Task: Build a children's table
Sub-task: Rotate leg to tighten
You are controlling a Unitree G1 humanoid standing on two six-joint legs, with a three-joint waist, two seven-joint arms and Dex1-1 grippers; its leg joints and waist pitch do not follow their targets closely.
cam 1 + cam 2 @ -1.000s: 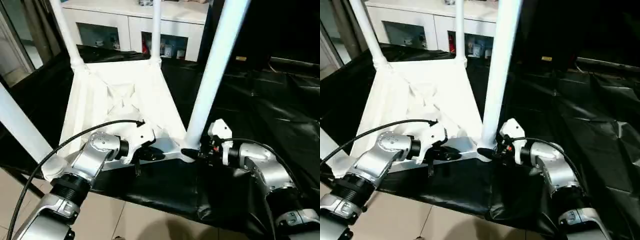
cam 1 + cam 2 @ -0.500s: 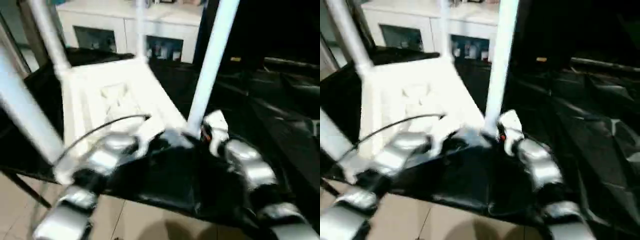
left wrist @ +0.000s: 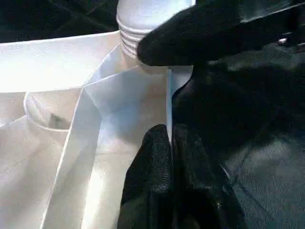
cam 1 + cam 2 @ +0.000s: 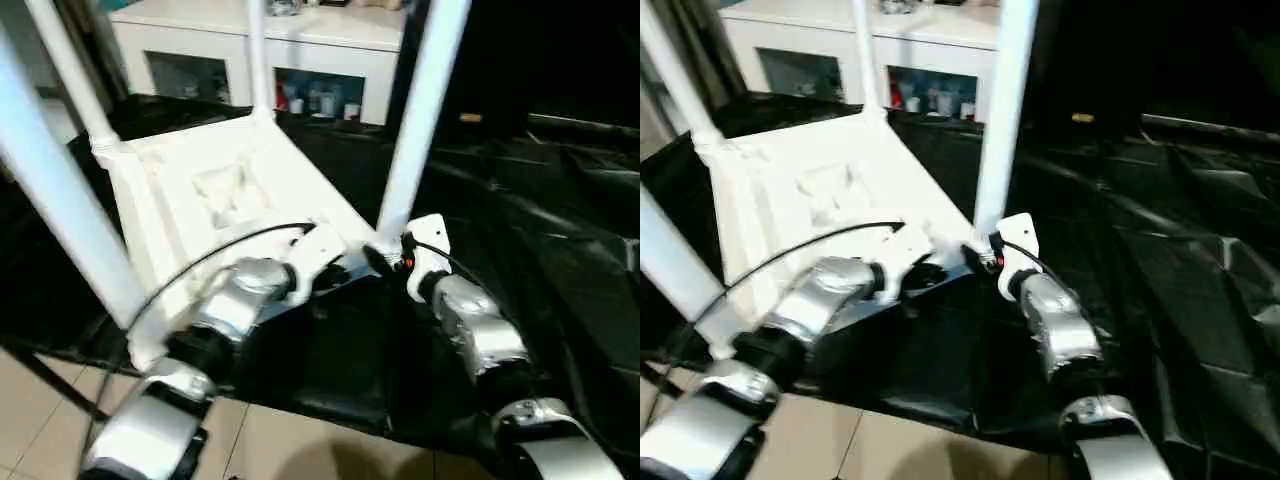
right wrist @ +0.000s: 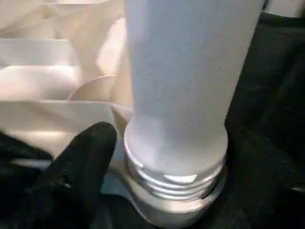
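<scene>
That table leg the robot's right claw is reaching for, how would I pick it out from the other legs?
Find the upside-down white tabletop on the black-covered bench. Four white legs stand up from its corners; take the leg at the near corner on the robot's right. Alone among them it has the right gripper at its base, where screw threads show above the socket.

The tabletop is showing as smooth white plastic with a slight sheen along its ribs. The legs are looking like the same white plastic, smooth on the shaft, and the near one is carrying ridged threads at its base. Glossy, wrinkled black sheeting is covering the counter. The forearms are gleaming like brushed silver metal. The fingers are appearing matt black. The cabinet is looking smooth and white, with glass doors.
</scene>
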